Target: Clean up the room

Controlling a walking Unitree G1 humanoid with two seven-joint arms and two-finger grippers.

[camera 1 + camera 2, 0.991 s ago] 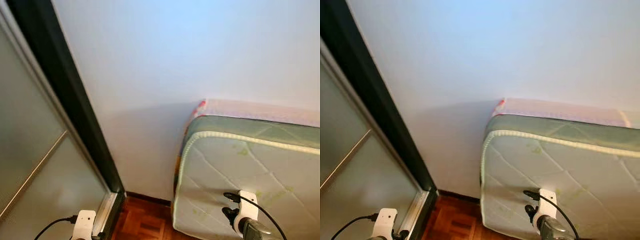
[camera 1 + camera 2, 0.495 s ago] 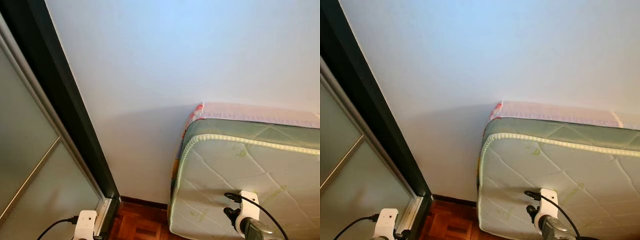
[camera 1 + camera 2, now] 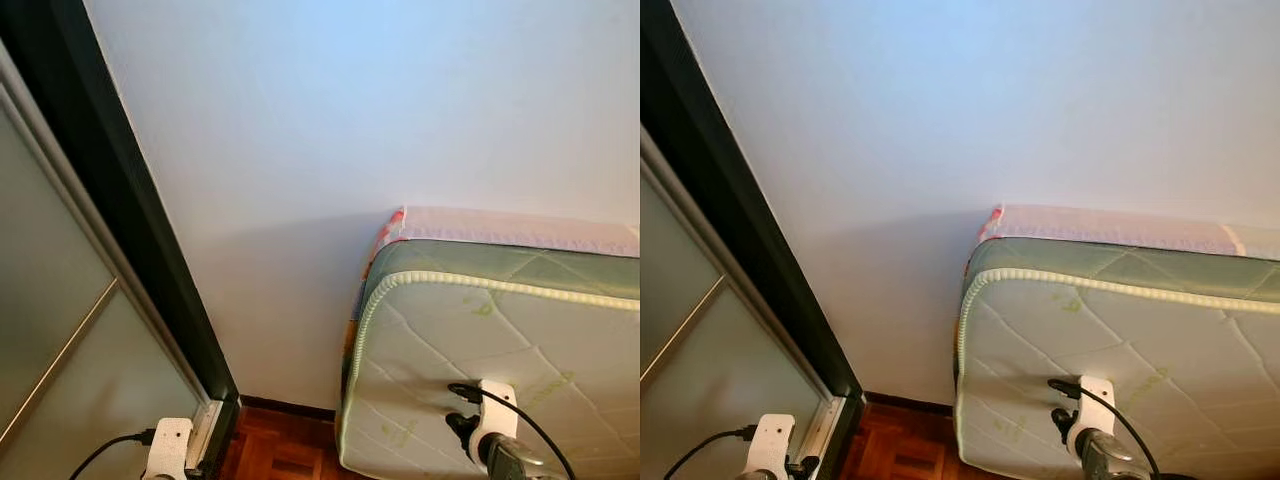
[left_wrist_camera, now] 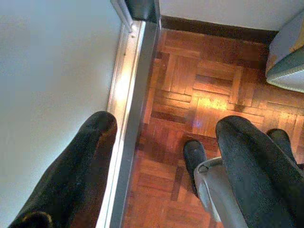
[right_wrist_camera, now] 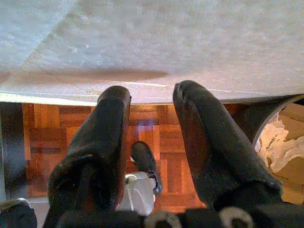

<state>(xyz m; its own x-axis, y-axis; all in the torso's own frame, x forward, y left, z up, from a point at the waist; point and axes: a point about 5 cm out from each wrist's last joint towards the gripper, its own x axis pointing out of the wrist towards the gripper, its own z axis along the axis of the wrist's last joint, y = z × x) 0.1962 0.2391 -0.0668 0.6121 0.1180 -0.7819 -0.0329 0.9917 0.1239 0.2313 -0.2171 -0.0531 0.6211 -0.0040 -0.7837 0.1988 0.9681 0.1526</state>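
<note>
A plain white wall fills most of what I look at, with a dark-framed frosted-glass sliding door on my left and reddish-brown parquet floor below. Leaning on its long edge against the wall, to my right, stands a pale green quilted mattress, with a second, pink-edged mattress behind it; their long axis runs along the wall, away to my right.

My left pincer hangs over the floor beside the door's metal track, its two black fingers spread wide with nothing between them. My right pincer hangs in front of the mattress face, fingers parted and empty, with the floor beneath. Past its fingers I can make out the rim of a dark bin holding crumpled paper, low and to one side.

No loose clutter lies in front of me here, so I judge I am between pickups. The bin sits nearer my right arm than my left, so whatever I gather next would go that way; I cannot tell how far it stands from the mattress.
</note>
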